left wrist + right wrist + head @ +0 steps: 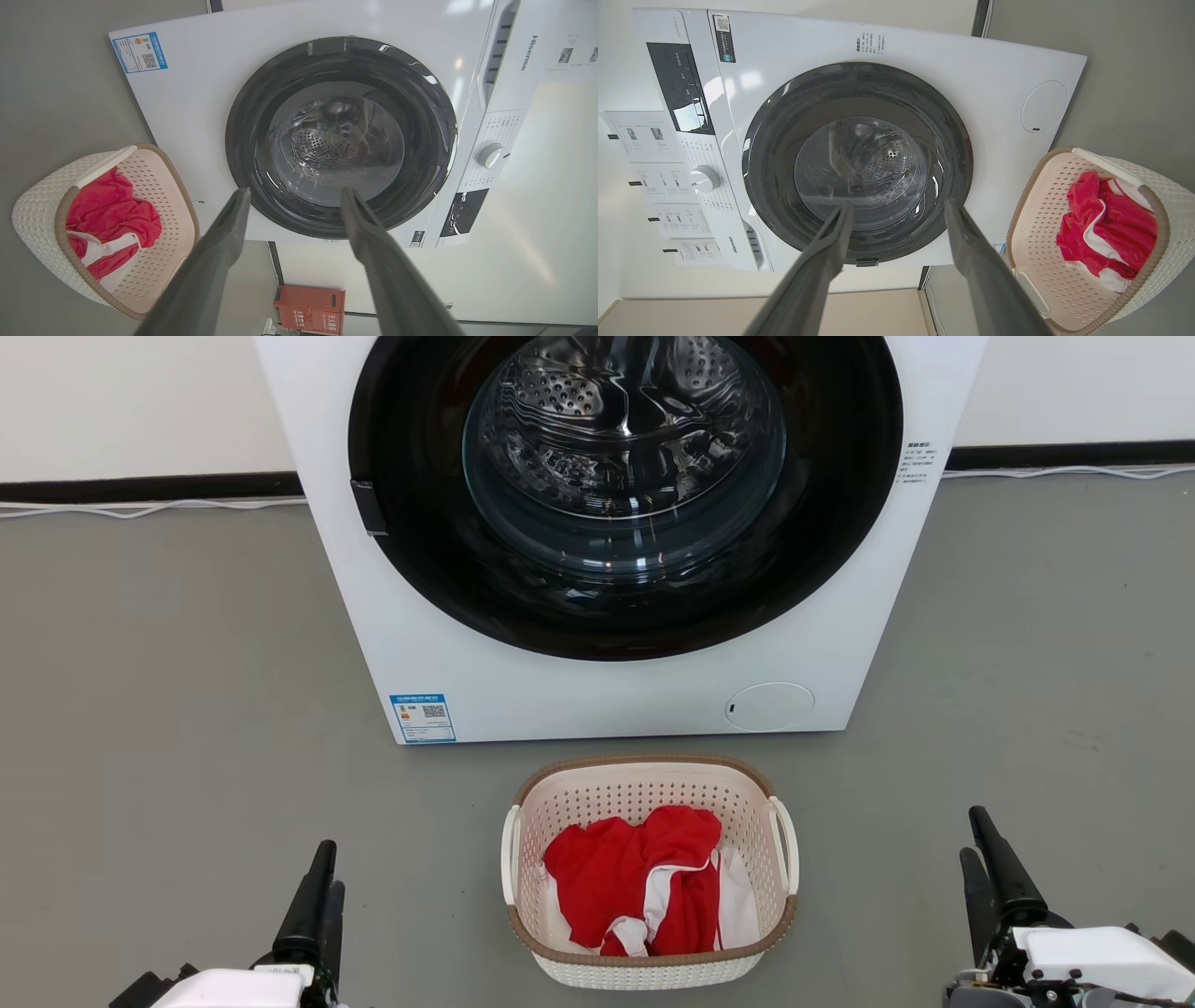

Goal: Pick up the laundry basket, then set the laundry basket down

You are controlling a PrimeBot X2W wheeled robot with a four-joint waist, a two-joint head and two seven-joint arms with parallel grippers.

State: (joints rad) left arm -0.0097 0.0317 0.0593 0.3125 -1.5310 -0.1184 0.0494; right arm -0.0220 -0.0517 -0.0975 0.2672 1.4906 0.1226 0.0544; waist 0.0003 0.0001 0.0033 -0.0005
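The laundry basket [646,784] stands on the grey floor just in front of the washing machine, cream-white and perforated, with a brown rim and a white loop handle on each side. Red and white clothes [644,882] lie inside it. The basket [37,219] also appears at the left of the left wrist view, and the basket [1169,200] sits at the right of the right wrist view. My left gripper [322,863] is low at the left, well apart from the basket, open and empty. My right gripper [976,835] is at the lower right, also open, empty and apart from it.
A white front-loading washing machine [523,672] with a dark round door stands right behind the basket. A white wall with a black skirting and a thin cable [149,508] runs along the back. A red box [310,310] sits beside the machine. Bare grey floor lies to both sides.
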